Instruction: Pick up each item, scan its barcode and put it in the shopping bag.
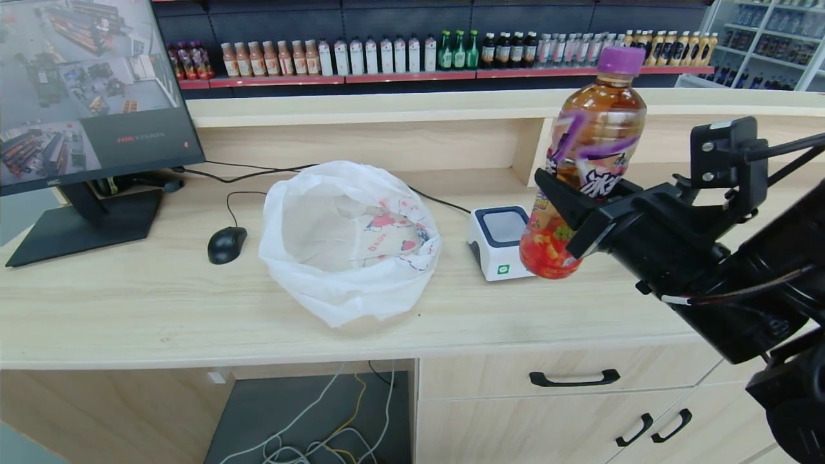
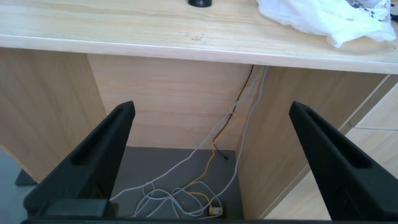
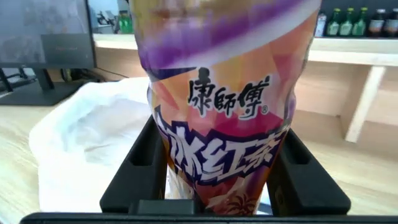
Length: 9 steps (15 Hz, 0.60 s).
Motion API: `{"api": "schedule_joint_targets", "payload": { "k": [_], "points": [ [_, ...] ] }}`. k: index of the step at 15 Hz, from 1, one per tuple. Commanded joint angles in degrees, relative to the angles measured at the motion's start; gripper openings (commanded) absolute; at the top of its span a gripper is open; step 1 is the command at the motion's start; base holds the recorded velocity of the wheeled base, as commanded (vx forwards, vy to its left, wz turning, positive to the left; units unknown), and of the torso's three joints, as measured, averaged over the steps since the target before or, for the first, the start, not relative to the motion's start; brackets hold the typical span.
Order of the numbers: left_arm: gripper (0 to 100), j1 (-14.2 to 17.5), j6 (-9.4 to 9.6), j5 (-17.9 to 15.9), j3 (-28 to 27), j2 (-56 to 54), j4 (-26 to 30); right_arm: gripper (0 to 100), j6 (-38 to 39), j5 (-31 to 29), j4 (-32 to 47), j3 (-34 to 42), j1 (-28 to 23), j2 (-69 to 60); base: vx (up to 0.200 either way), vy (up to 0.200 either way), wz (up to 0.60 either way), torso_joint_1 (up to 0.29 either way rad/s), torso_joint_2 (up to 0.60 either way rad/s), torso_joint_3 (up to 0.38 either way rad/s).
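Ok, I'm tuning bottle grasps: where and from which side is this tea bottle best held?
Around the bottle at its labelled middle, likely from the side, as the right gripper has it: it stands near upright, round-bodied, with the cap clear above.

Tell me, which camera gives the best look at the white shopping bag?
The head view: the whole shopping bag sits open on the counter, mouth up. The left wrist view catches a crumpled edge of it from slightly above; the right wrist view has it partly hidden behind the held bottle.
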Motion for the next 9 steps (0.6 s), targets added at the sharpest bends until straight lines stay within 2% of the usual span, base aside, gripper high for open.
{"api": "schedule_joint_targets", "payload": {
  "k": [1, 3, 9],
  "points": [
    [100, 0.0, -0.02, 0.0, 0.0, 0.0, 0.0, 0, 0.0, 0.0, -0.2, 0.2, -1.6, -0.3, 0.000, 0.000, 0.00, 0.000, 0.00, 0.000],
    [100, 0.0, -0.02, 0.0, 0.0, 0.0, 0.0, 0, 0.0, -0.1, -0.4, -0.3, -2.2, -0.1, 0.000, 0.000, 0.00, 0.000, 0.00, 0.000],
    [100, 0.0, -0.20, 0.0, 0.0, 0.0, 0.0, 0, 0.0, 0.0, -1.4, -0.9, -3.3, 0.5, 0.000, 0.200, 0.00, 0.009, 0.01, 0.000]
  ]
}}
